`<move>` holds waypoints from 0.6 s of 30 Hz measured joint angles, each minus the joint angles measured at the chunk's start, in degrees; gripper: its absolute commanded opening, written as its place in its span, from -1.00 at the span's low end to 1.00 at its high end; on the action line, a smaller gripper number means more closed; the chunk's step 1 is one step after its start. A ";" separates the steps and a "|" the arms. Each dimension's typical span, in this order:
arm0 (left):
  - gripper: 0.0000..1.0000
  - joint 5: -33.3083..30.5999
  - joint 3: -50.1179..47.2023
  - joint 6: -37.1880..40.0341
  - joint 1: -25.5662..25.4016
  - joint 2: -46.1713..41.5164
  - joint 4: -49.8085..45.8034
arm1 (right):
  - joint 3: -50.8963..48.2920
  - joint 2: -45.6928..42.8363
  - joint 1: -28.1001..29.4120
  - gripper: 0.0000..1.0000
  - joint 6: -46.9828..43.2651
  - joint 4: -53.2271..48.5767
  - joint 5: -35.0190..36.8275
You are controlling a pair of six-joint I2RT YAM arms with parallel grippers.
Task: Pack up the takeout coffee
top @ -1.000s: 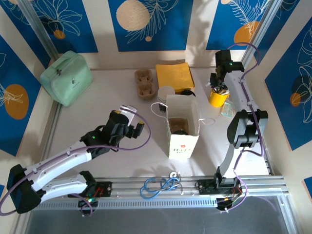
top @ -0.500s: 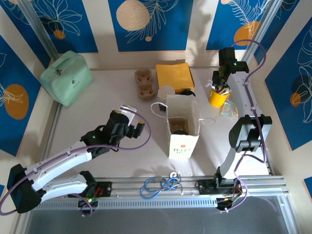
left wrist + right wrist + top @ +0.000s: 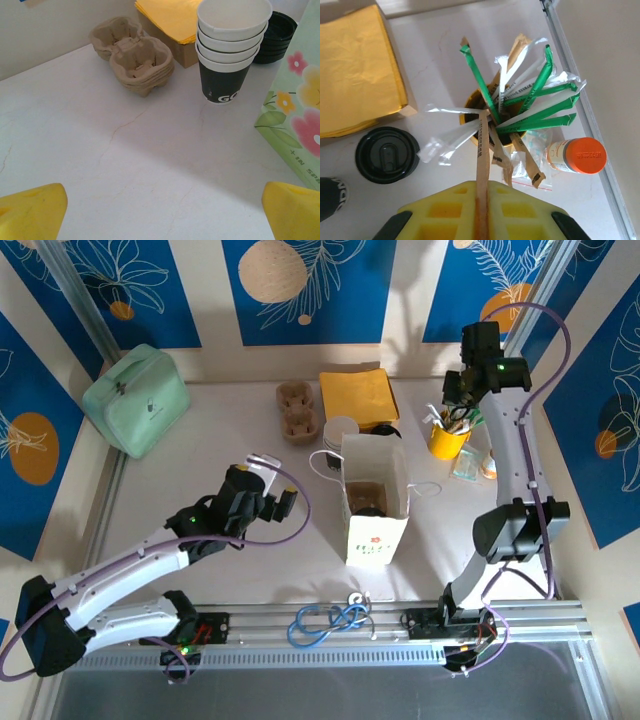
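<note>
On a white, faintly veined table point(image 3: 200, 450), two robot arms work among takeout supplies. One tall white paper bag point(image 3: 375, 502) with a red flower print stands open at the centre, something brown inside that I cannot make out. Just behind it stands one stack of four nested paper cups point(image 3: 231, 47), white inside with dark sleeves, and beside that one stack of black lids point(image 3: 276, 29). One pile of cardboard cup carriers point(image 3: 134, 56) and one pile of yellow napkins point(image 3: 358, 397) lie toward the back wall. One mint green zip case point(image 3: 135, 400) sits at back left.

At back right, one yellow cup point(image 3: 447, 438) bristles with wrapped straws and stirrers, several of them green, and one orange-capped bottle point(image 3: 577, 156) lies beside it. The right gripper point(image 3: 481, 195) hovers above that cup, its yellow pads clamped on one brown stir stick point(image 3: 482, 145). The left gripper point(image 3: 160, 210) hangs over bare table left of the bag, fingers spread wide and empty.

Blue panels with white leaf outlines and orange circles line the walls; a metal rail runs along the near edge.
</note>
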 measured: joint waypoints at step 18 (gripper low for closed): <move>0.99 1.51 0.98 3.43 0.09 1.25 3.04 | 10.36 -13.05 1.57 -0.91 1.14 -11.56 -13.90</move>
